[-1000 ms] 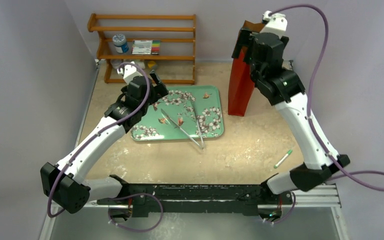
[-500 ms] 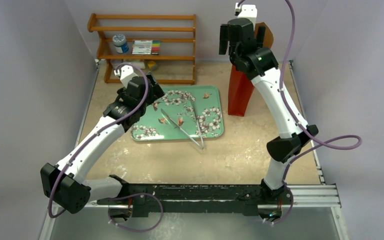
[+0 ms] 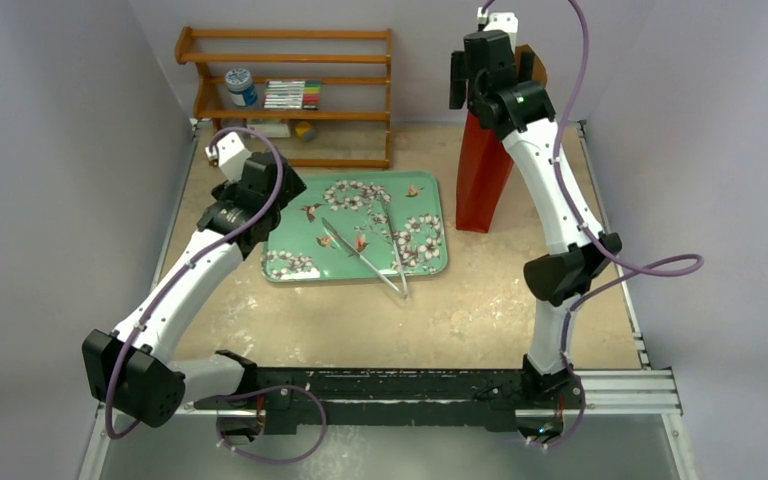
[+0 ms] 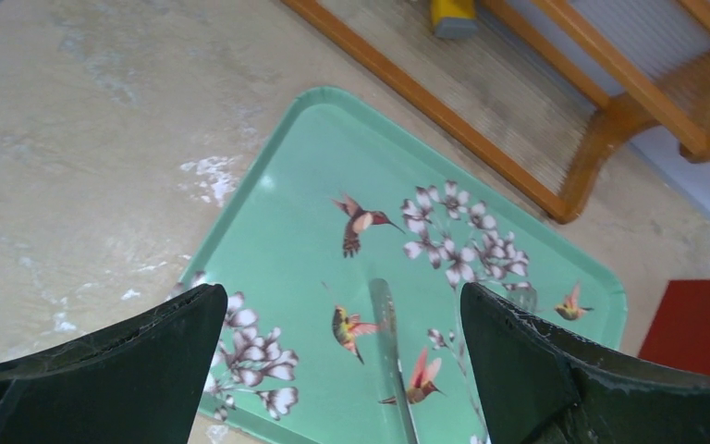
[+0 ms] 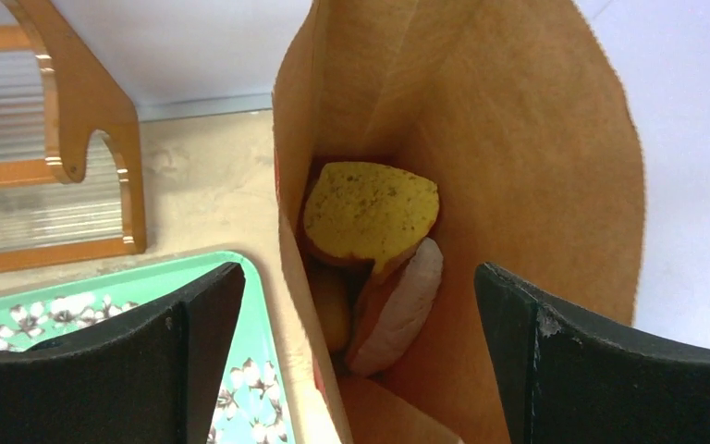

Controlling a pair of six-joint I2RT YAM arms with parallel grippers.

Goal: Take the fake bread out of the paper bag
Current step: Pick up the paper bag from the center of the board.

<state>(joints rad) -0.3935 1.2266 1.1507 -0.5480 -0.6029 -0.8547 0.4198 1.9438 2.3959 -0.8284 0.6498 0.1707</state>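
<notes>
Top external: you looked down from high behind the table (image 3: pixel 480 300), far off.
Left wrist: sat close above the tray (image 4: pixel 287 240).
Right wrist: faced down into the paper bag (image 5: pixel 518 139).
Shared: tray, all three.

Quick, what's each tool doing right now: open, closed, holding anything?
Left tool: open, holding nothing, above the tray.
Right tool: open, holding nothing, over the mouth of the paper bag, with the fake bread inside.

The paper bag (image 5: pixel 536 148) gapes open under the right hand (image 5: pixel 356 319), but its narrow walls hem the bread (image 5: pixel 370 211) deep inside. Tongs (image 3: pixel 360 256) lie across the tray (image 3: pixel 446 240) to the left.
</notes>
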